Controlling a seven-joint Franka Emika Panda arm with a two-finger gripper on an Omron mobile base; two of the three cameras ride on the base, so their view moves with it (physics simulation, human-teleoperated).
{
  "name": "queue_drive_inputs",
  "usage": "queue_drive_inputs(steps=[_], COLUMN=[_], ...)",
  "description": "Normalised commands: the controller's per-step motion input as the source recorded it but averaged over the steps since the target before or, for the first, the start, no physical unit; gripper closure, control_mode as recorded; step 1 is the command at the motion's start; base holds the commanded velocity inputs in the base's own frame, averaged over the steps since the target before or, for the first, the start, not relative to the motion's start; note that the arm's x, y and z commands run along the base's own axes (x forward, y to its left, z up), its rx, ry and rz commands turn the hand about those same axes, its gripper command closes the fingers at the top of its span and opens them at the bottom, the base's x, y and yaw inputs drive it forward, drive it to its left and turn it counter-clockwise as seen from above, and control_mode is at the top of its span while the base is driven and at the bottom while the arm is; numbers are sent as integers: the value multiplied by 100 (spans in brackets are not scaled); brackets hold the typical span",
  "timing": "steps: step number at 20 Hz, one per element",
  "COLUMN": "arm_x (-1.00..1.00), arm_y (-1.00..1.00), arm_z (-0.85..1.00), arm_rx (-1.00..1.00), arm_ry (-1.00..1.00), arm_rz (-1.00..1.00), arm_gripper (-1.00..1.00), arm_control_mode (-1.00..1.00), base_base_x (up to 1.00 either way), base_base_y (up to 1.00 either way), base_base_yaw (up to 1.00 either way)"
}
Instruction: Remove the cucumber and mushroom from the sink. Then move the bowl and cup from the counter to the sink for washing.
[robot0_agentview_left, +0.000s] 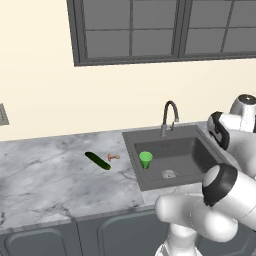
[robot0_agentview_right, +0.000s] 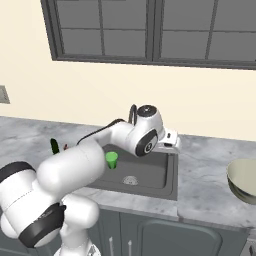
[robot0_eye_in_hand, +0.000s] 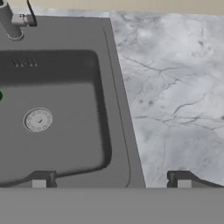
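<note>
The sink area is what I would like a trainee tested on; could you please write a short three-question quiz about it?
1. True or false: the cucumber lies on the counter, outside the sink.
2. Which item stands inside the sink? A) the bowl B) the cup C) the mushroom
3. Fill in: the bowl sits on the counter to the ____ of the sink, as the right base view shows it.

Key: 1 true. 2 B: the green cup stands upright in the basin, left of the drain. 3 right.
</note>
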Motion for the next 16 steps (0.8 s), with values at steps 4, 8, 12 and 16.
queue_drive_inputs(steps=[4, 8, 12, 16], arm_x=[-9, -9, -17, -13], arm_y=[-29, -27, -28, -30], arm_z=[10, 13, 15, 16], arm_rx=[-5, -4, 0, 0], arm_ry=[3, 3, 6, 6], arm_rz=[1, 2, 6, 3], arm_gripper=[-100, -100, -100, -100], arm_control_mode=[-100, -100, -100, -100], base_base_x=[0, 0, 0, 0], base_base_y=[0, 0, 0, 0], base_base_yaw=[0, 0, 0, 0])
